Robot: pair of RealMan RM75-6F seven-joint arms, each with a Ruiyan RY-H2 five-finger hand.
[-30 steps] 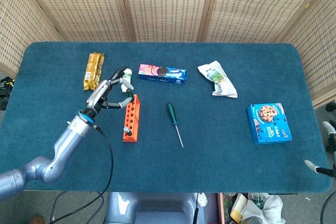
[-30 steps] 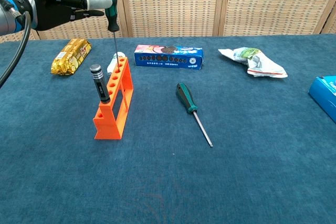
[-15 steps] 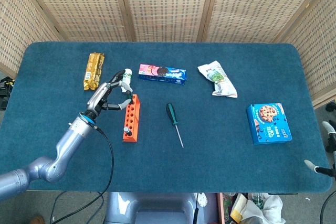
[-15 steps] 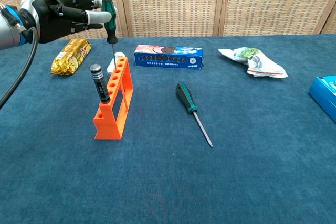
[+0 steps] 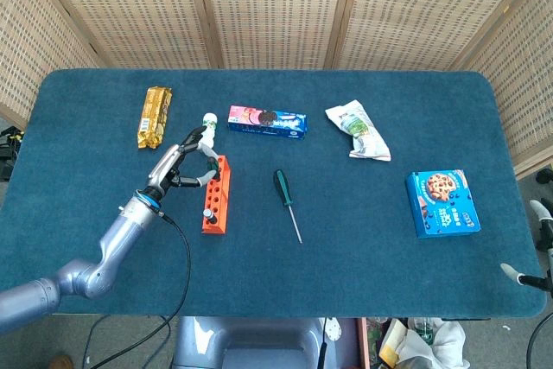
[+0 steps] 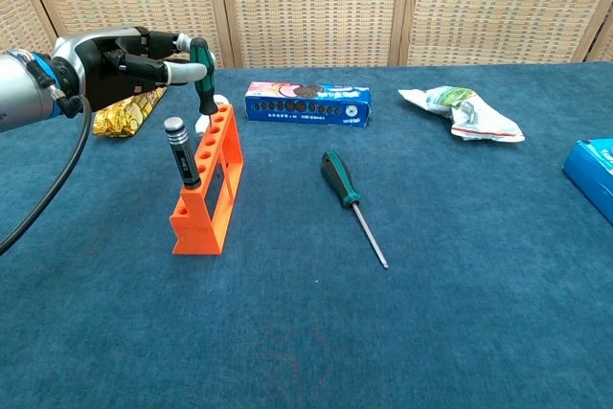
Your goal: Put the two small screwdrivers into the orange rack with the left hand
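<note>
My left hand [image 6: 120, 62] pinches the small green-handled screwdriver [image 6: 202, 62] by its handle, upright over the far end of the orange rack [image 6: 206, 184] at the bench's left. It's light, stiff and thin-shafted, so I judge a fingertip pinch high on the handle suits. A black-handled screwdriver [image 6: 180, 150] stands in the rack. Right of it lies a larger green screwdriver [image 6: 351, 202]. I can't see my right hand.

Silver arm, black cable, black-and-silver left hand [image 6: 120, 62].
</note>
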